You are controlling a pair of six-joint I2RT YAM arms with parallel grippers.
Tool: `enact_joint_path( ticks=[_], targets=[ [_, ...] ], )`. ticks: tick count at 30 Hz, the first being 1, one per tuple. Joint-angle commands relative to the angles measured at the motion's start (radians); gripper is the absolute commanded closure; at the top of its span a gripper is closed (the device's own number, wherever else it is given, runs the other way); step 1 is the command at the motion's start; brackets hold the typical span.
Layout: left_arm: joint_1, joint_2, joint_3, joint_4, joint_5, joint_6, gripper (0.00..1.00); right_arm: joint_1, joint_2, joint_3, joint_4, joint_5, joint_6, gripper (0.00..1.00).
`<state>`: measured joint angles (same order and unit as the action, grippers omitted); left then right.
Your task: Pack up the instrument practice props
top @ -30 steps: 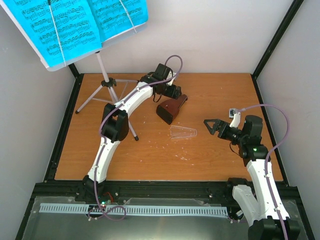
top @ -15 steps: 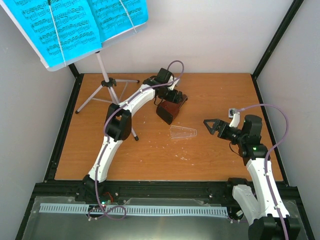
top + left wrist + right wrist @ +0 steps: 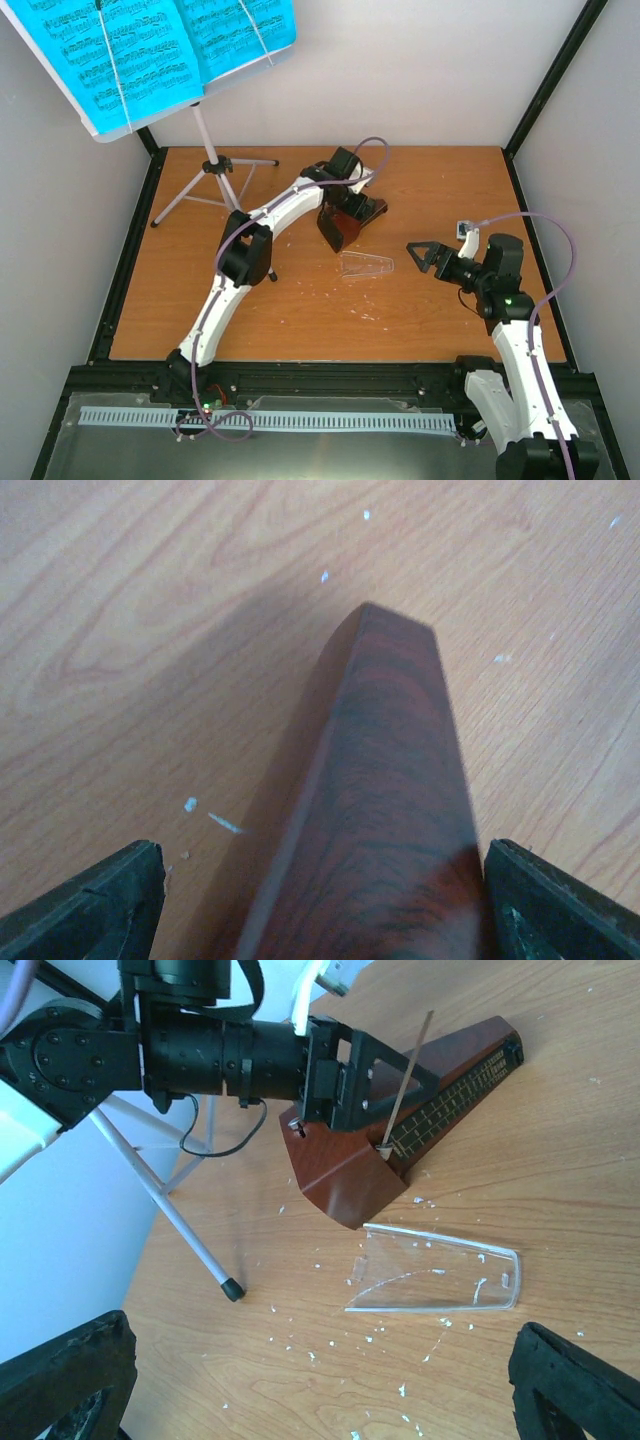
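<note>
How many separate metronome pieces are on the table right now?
2. The brown body lies on its side mid-table, straddled by the left hand; the clear front cover lies flat beside it on the near side, not touching. None looks hidden.

The wooden bench (image 3: 300, 320) carried scattered white flecks (image 3: 190, 803), perhaps plastic chips; a black frame (image 3: 125, 260) edged it; white walls (image 3: 430, 70) stood behind; a slotted white strip (image 3: 270, 420) lay along the near rail.

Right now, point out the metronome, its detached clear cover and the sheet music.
metronome (image 3: 440, 1100), right wrist view, on its scaled front face.
clear cover (image 3: 435, 1280), right wrist view, middle of the panel.
sheet music (image 3: 130, 60), top external view, on the left page.
</note>
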<state>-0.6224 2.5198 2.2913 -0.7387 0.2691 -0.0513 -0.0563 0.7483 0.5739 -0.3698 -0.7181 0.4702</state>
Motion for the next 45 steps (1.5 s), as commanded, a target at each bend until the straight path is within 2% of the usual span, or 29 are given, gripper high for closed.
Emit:
enact_joint_path(
  ticks=[1, 9, 15, 19, 22, 27, 40, 45],
  targets=[
    [-0.018, -0.039, -0.06, -0.023, -0.052, 0.062, 0.14, -0.002, -0.036, -0.024, 0.0, -0.005, 0.018, 0.0],
    [-0.026, -0.223, -0.355, 0.062, -0.068, 0.053, 0.24, -0.002, -0.079, -0.058, -0.014, -0.003, 0.031, 0.0],
    [-0.029, -0.44, -0.654, 0.15, -0.068, -0.002, 0.25, -0.002, -0.093, -0.071, -0.02, -0.007, 0.032, 0.0],
    [-0.04, -0.566, -0.828, 0.185, -0.073, -0.04, 0.19, -0.002, -0.103, -0.096, -0.015, -0.01, 0.034, 0.0],
    [-0.048, -0.629, -0.903, 0.19, -0.082, -0.054, 0.12, -0.002, -0.099, -0.119, -0.001, -0.022, 0.042, 0.0],
    [-0.048, -0.651, -0.906, 0.196, -0.08, -0.035, 0.06, -0.002, -0.089, -0.148, 0.021, -0.041, 0.054, 0.0],
    [-0.049, -0.465, -0.662, 0.118, -0.045, 0.058, 0.03, 0.0, -0.089, -0.187, 0.046, -0.058, 0.091, 0.0],
    [-0.053, -0.468, -0.684, 0.114, -0.035, 0.081, 0.01, -0.001, -0.089, -0.184, 0.036, -0.063, 0.085, 0.0]
  ],
)
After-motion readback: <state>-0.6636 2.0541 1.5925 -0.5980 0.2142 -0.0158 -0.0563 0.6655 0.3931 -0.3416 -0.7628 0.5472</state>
